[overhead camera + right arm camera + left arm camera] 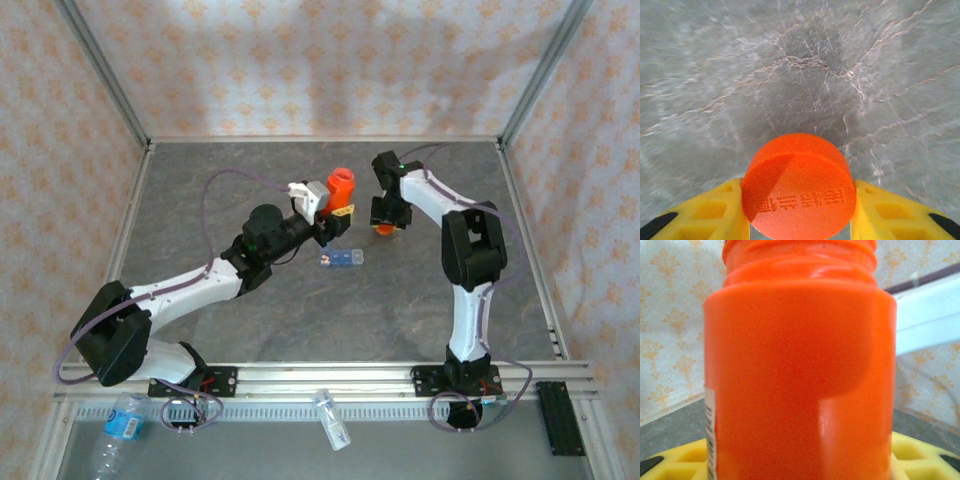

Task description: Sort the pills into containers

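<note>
My left end effector (338, 208) pinches an orange vial (800, 370) just behind the blue pill organizer (342, 257) on the table (310, 325). My right end effector (799, 202) pinches the orange cap (799, 187), behind and right of the organizer.

Soft even overhead light, faint shadows on back wall (320, 70), glossy glare on close, slightly soft orange vial (800, 380), blurred tabletop (790, 65) edges

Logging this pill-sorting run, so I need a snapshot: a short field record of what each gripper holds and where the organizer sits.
left gripper: shut on orange vial, cap off
right gripper: shut on orange cap
pill organizer: blue strip, flat on table, nearer the bases than both grippers, untouched
water bottle: near-left, outside the rail
</note>
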